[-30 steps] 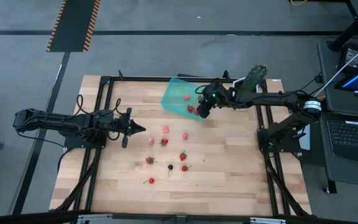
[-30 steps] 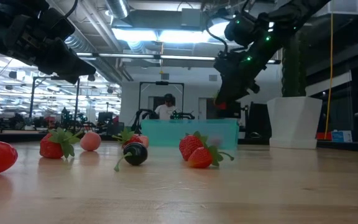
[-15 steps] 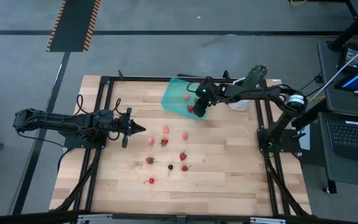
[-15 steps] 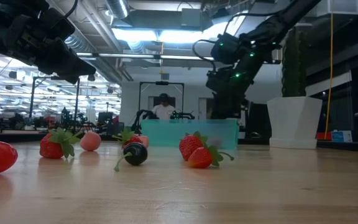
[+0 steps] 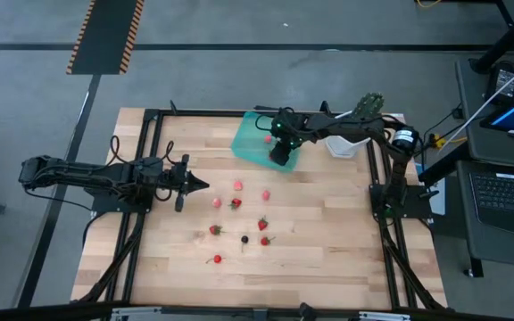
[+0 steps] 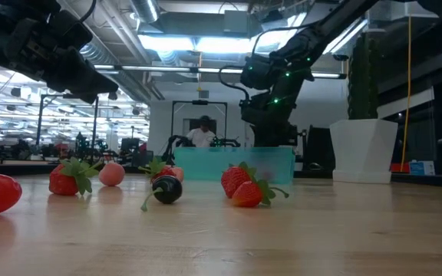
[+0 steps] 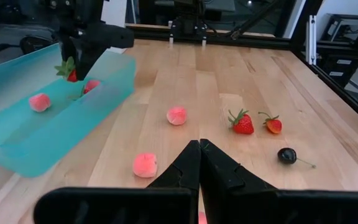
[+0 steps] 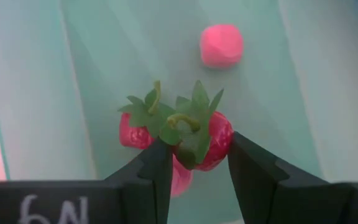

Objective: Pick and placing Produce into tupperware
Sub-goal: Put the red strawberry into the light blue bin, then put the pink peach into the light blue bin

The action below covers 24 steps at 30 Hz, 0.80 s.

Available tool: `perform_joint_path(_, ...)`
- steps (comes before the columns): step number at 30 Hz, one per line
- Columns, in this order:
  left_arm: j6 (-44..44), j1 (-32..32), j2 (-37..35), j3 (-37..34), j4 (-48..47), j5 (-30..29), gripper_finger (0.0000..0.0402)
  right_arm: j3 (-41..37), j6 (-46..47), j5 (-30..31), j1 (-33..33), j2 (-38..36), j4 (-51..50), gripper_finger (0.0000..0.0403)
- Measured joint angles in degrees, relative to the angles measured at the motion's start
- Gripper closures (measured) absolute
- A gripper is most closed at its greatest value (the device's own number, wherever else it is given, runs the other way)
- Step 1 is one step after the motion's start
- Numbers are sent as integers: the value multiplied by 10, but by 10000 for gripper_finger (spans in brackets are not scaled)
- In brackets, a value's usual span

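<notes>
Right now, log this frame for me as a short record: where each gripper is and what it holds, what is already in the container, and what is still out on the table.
right gripper: over the tupperware, shut on a red strawberry with a green top
left gripper: shut, empty, waiting at the table's left side
in tupperware: a pale pink piece and a red piece below the held strawberry
still on table: about nine pieces, among them a dark berry and a pink piece
white pot: beside the tupperware

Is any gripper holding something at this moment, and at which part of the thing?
The right gripper holds a red strawberry by its sides, green top up, over the tupperware. The shut left gripper holds nothing.
</notes>
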Motion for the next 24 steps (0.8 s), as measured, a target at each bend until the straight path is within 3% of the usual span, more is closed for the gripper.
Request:
perform_joint_path(10, 2, 0, 0, 0, -2, 0, 401, 0, 0, 0, 0, 2, -24, 270)
perform_joint_path(17, 2, 0, 0, 0, -2, 0, 401, 0, 5, 0, 0, 2, -24, 189)
perform_joint_path(24, 2, 0, 0, 0, -2, 0, 401, 0, 8, 1, 0, 2, -23, 192)
